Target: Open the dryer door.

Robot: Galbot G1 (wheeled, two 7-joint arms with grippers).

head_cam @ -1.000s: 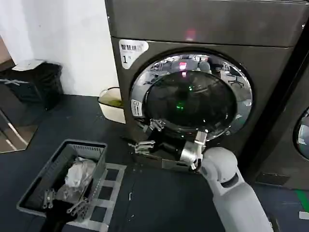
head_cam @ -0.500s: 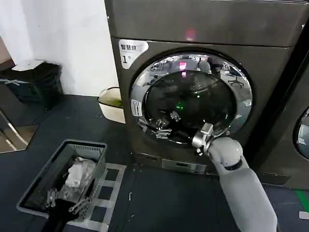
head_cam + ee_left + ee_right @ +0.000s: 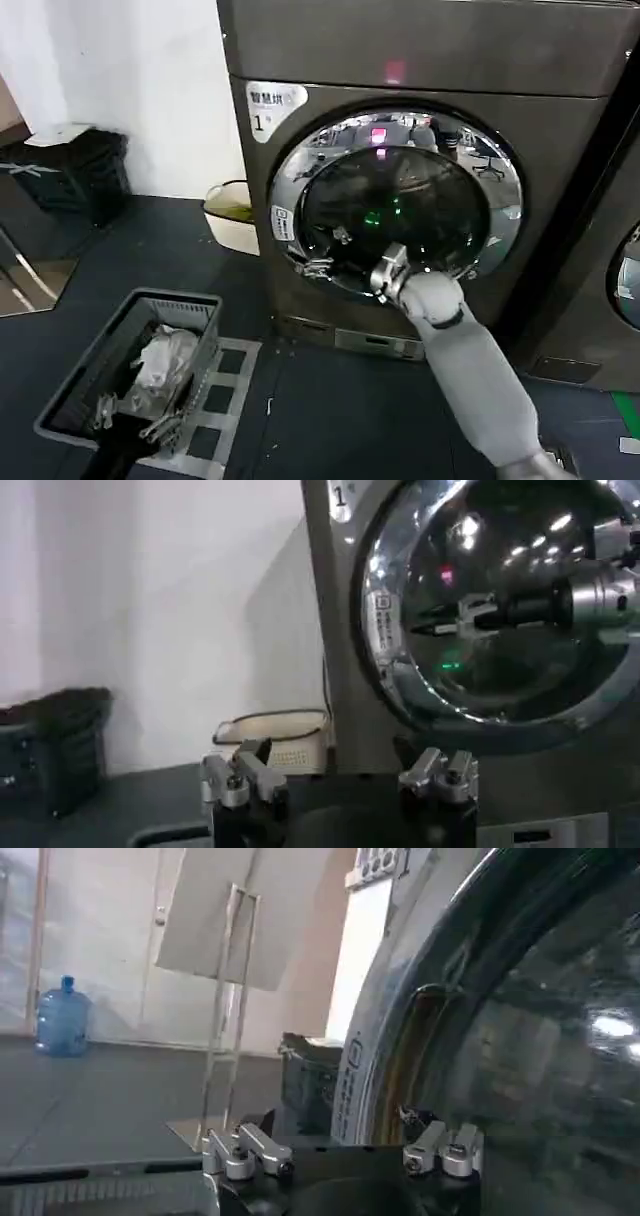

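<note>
The dryer (image 3: 420,60) is a dark grey machine with a white "1" label. Its dryer door (image 3: 300,165), chrome-rimmed around dark glass, lies flush against the front. My right gripper (image 3: 325,252) reaches across the lower left of the glass, open, with nothing between its fingers. In the right wrist view the right gripper (image 3: 345,1150) stands open just before the door's rim (image 3: 372,1063) by its white sticker. The left wrist view shows the door (image 3: 400,680) with the right gripper (image 3: 445,620) pointing at its left edge. My left gripper (image 3: 340,778) is open and low, over the basket (image 3: 130,420).
A grey basket (image 3: 195,305) with white cloth sits on the floor at front left. A beige tub (image 3: 228,212) stands beside the dryer. A black bin (image 3: 85,170) is at far left. The neighbouring machine (image 3: 625,280) is at right.
My right arm has risen from below the door and swung left, bringing its gripper onto the lower left of the glass. The left arm and the door have not moved.
</note>
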